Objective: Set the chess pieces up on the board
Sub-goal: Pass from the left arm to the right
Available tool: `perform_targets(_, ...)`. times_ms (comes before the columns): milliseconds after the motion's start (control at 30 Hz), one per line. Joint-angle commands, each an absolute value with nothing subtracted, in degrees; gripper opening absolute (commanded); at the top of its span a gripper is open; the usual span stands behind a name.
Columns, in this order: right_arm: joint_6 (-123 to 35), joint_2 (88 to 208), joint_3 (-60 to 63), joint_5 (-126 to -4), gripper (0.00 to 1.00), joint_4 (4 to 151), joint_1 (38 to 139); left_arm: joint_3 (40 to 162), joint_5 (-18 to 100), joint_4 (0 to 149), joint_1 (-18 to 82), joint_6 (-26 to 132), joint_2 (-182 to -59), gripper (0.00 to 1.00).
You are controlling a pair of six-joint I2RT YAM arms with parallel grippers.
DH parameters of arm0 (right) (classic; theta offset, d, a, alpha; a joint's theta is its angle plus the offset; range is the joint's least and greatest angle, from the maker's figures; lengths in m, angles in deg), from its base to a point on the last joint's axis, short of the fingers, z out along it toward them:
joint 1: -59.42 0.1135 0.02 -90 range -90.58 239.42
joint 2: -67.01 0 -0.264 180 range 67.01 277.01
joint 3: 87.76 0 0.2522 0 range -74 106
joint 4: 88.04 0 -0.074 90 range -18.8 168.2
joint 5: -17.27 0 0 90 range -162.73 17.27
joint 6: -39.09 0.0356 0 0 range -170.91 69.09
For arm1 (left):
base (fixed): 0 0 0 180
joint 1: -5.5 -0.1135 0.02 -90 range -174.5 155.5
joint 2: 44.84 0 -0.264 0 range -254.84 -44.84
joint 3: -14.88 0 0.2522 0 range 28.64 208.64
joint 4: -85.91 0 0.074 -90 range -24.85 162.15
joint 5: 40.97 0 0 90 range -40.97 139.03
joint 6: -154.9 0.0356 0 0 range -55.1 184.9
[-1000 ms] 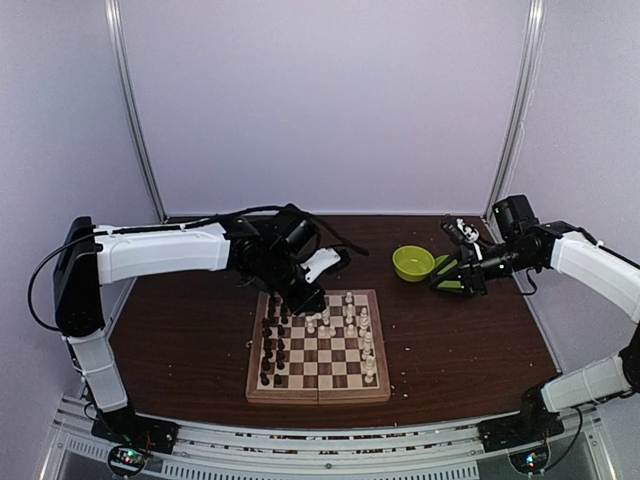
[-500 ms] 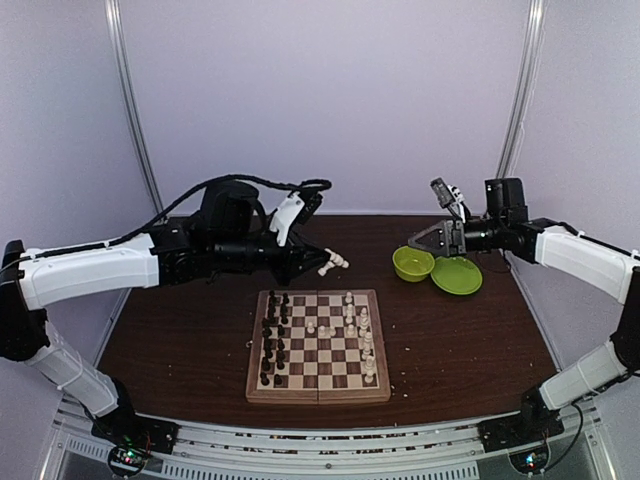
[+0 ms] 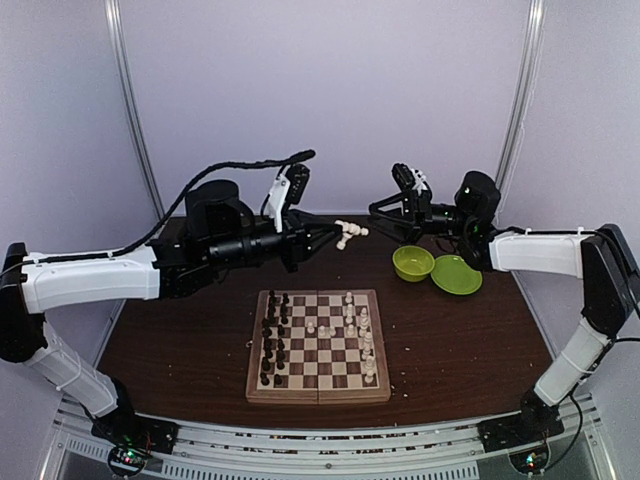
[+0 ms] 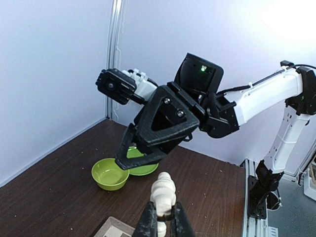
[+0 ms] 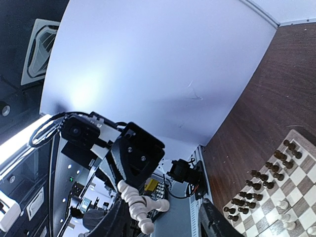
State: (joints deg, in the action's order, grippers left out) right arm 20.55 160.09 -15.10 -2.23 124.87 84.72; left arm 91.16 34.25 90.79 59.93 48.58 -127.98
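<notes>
Left hand clenched on two white pieces, raised high beyond board; right hand spread wide, facing it close, likely for handover. Bench carries board, partly set, dark pieces along left side.

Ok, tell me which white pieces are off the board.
The two cream pieces pinched in the left gripper, up in the air; the other white pieces stand on the board.
</notes>
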Motion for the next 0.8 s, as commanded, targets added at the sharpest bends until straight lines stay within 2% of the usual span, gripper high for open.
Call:
perform_targets(0, 29.2, 159.7, -15.0, -1.6, 0.47, 134.4, 86.8, 89.9, 34.4, 98.4, 60.2, 47.2, -128.0, 0.0)
perform_targets(533, 26.0, 156.5, -18.0, -1.9, 0.42, 130.1, 88.0, 88.4, 37.3, 102.3, 60.2, 46.6, -129.1, 0.0)
perform_targets(767, 26.7, 156.8, -17.8, -2.1, 0.36, 131.6, 89.0, 88.4, 37.2, 102.8, 60.1, 46.4, -129.6, 0.0)
